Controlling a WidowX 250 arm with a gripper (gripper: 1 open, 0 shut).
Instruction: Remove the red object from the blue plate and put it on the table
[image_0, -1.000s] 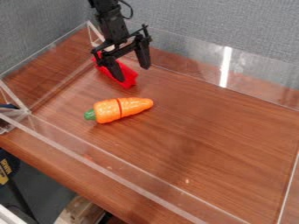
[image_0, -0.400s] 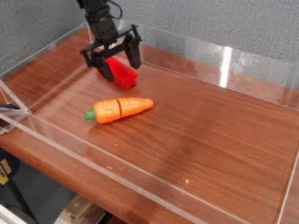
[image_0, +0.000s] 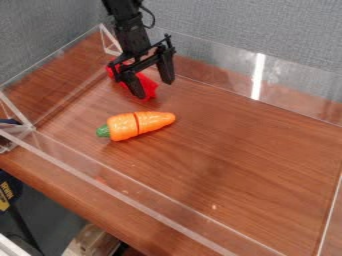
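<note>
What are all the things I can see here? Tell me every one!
red object: one, bright red, on the table at the back left, right under the gripper.
toy carrot: one, orange with a green tip, lying on its side on the table, nearer the front than the red object and apart from it.
table: one, reddish-brown shiny wood.
clear walls: low see-through walls around the table's edges.
grey wall: one, behind the table.
blue plate: none can be seen.
gripper: one, black, on the arm coming down from the top, fingers spread on either side of the red object.
</note>
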